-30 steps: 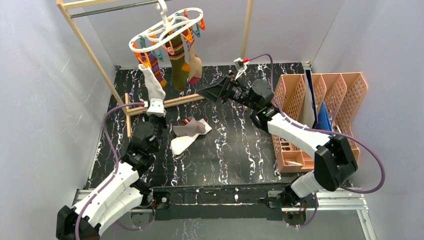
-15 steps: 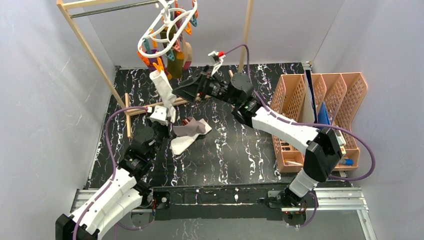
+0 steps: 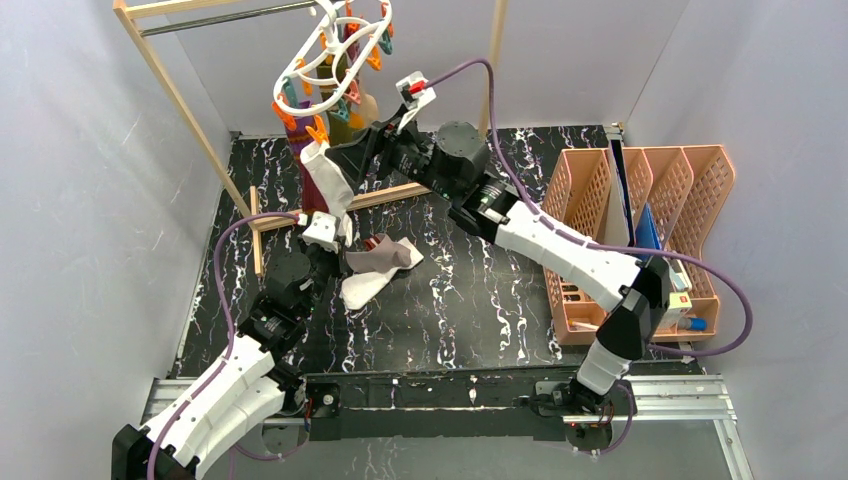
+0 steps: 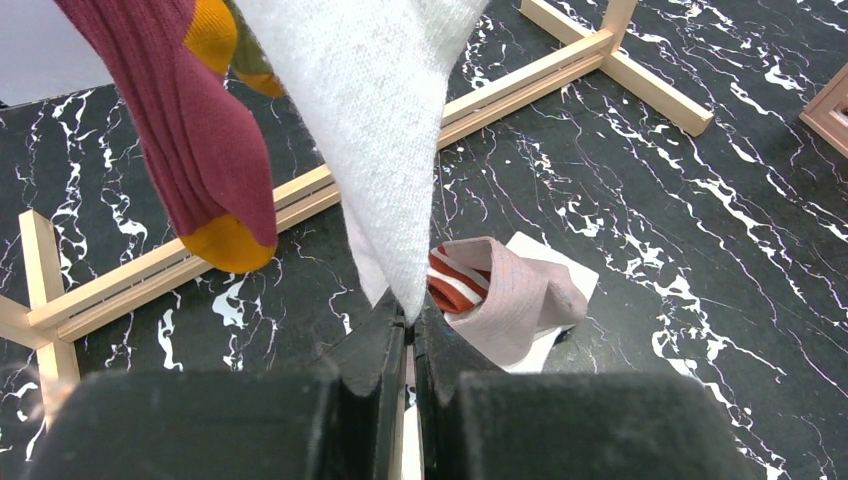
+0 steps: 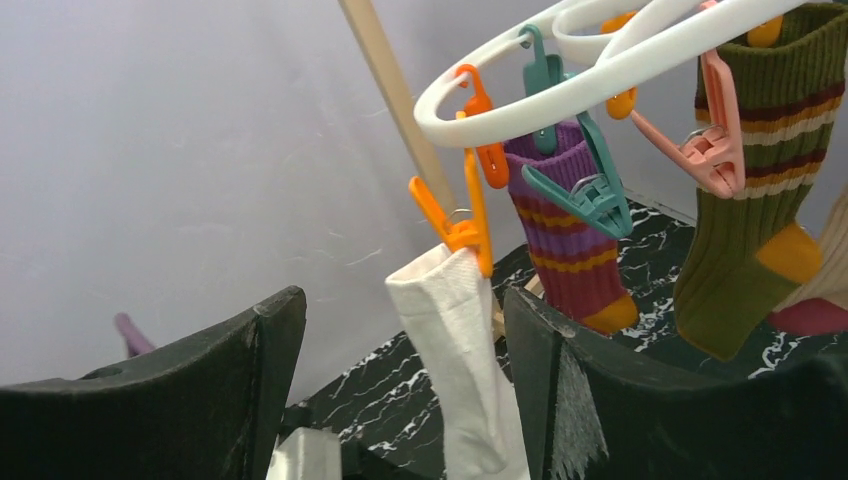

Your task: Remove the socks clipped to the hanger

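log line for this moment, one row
left gripper shut on white sock | right gripper open just short of it below orange peg | hanger tilted | sock clipped

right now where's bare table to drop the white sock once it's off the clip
Widest bare marble lies between the loose socks and the front rail, running right to the orange racks. Crowded: back left, where the white sock, hanger and wooden frame base meet.
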`<state>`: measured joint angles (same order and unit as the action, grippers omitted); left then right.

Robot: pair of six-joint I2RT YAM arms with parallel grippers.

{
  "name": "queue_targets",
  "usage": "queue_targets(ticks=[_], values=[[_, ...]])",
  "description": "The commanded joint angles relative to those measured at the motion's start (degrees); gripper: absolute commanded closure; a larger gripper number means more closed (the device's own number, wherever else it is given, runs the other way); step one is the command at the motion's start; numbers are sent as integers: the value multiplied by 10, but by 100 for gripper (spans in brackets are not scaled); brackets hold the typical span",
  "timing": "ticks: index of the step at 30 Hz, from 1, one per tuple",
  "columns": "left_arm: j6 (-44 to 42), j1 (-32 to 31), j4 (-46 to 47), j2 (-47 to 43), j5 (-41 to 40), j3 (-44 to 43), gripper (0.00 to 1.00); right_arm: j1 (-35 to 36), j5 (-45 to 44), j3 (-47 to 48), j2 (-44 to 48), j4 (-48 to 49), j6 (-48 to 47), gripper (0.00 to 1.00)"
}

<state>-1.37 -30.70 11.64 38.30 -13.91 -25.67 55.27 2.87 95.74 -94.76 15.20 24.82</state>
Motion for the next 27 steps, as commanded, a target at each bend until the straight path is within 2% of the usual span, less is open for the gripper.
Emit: queue_targets(ticks=[1,27], values=[[6,1,0,-6,6,10,100,0,-19,56,-28,-26,-28,20],[6,2,5,-18,-4,12,100,5,15,188,-136,-33,7,20]])
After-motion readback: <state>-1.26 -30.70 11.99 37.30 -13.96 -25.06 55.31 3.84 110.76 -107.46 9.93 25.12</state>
